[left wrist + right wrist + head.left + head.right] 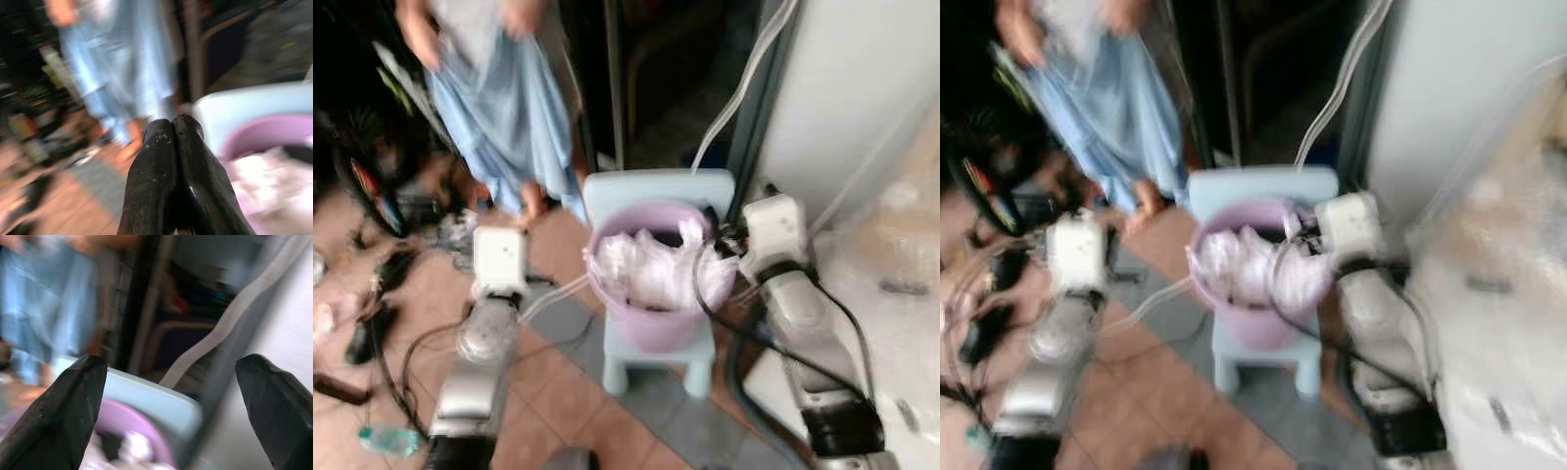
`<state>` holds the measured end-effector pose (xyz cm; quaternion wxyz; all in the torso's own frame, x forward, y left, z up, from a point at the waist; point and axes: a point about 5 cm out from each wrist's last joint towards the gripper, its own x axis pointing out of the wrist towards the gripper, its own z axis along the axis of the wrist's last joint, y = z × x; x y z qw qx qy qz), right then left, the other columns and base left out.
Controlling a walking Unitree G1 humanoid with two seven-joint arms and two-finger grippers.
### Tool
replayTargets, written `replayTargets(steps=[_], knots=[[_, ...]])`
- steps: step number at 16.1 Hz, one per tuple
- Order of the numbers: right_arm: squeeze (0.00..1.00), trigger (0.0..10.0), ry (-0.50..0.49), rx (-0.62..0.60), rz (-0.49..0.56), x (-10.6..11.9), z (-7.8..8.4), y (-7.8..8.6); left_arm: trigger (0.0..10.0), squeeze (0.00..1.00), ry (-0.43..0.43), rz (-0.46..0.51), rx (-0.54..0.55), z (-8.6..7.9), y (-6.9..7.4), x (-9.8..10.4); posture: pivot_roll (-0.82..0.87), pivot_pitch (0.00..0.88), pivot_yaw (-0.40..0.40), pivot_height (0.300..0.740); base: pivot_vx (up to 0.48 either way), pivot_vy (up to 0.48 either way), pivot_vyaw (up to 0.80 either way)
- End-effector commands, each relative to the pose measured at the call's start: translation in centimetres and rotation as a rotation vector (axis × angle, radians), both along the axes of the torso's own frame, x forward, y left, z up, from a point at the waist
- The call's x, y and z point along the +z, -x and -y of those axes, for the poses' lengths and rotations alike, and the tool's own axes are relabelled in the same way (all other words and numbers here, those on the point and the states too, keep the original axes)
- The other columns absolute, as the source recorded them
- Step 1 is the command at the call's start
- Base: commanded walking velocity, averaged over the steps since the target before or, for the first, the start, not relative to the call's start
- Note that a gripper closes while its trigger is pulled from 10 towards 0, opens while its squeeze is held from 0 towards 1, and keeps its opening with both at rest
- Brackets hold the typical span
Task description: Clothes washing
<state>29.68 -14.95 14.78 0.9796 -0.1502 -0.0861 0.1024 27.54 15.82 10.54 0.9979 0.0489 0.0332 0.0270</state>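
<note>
white clothes [651,266] heaped in purple bucket [656,328]

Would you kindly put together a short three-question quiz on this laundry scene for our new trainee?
1. True or false: the purple bucket stands on the floor tiles.
2. Which end effector has its fingers spread apart: A) the left end effector, B) the right end effector?
3. Fill in: the person behind the light blue chair holds up a light ____ cloth.

Key:
1. False; it stands on the chair's seat, with pale laundry inside.
2. B; the left fingers are pressed together.
3. Blue.
</note>
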Motion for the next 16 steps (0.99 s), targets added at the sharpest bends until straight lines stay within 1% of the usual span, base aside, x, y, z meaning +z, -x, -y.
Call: replayTargets(steps=[1,2,4,7,9,10,11,12,13,15,16], knots=[[0.00,10.0,0.019,-0.014,-0.010,0.0,0.5,-0.2,10.0,0.00,0.003,0.019,-0.013,0.3,0.0,0.5,-0.03,0.000,0.091,0.740,0.000,0.000,0.80],[0.00,10.0,-0.013,-0.053,-0.052,-0.6,1.0,-0.4,10.0,0.00,0.001,0.015,-0.016,0.2,0.2,0.3,-0.03,0.000,0.088,0.740,0.000,0.000,0.00],[0.00,10.0,-0.011,-0.068,-0.096,-1.5,1.2,-0.3,10.0,0.00,-0.001,0.008,-0.015,0.1,0.4,0.2,-0.02,0.000,0.086,0.740,0.120,0.000,0.00],[0.00,10.0,-0.068,-0.098,-0.191,-4.0,1.5,0.9,10.0,0.00,0.002,-0.011,-0.013,-0.2,0.7,-0.2,-0.02,0.000,0.085,0.740,0.338,0.000,0.00],[0.00,10.0,-0.056,-0.107,-0.199,-4.2,1.4,1.0,10.0,0.00,0.002,-0.012,-0.015,-0.2,0.7,-0.2,-0.02,0.000,0.086,0.740,0.450,0.000,0.00],[0.00,10.0,-0.029,-0.124,-0.192,-4.2,1.3,1.0,10.0,0.00,0.002,-0.013,-0.018,-0.2,0.8,-0.2,-0.02,0.000,0.088,0.740,0.454,0.000,0.00],[0.00,10.0,0.026,-0.157,-0.176,-4.3,1.3,0.7,10.0,0.00,0.002,-0.015,-0.022,-0.1,0.7,-0.2,-0.02,0.000,0.088,0.740,0.454,0.000,0.00],[0.00,10.0,-0.066,-0.117,-0.203,-4.3,1.0,0.6,10.0,0.00,0.002,-0.016,-0.023,-0.1,0.7,-0.2,-0.02,0.000,0.089,0.740,0.450,0.000,0.00],[0.00,10.0,-0.096,-0.112,-0.213,-4.3,0.9,0.5,10.0,0.00,0.004,-0.015,-0.024,0.0,0.6,-0.2,-0.02,0.000,0.089,0.740,0.458,0.000,0.00],[0.00,10.0,-0.084,-0.160,-0.230,-4.5,1.3,0.3,10.0,0.00,0.004,-0.015,-0.026,0.0,0.6,-0.1,-0.02,0.000,0.089,0.740,0.416,0.000,0.00],[0.00,10.0,-0.053,-0.146,-0.252,-4.8,1.4,0.4,10.0,0.00,0.006,-0.016,-0.027,0.0,0.7,-0.1,-0.02,0.000,0.089,0.740,0.394,0.000,0.00]])
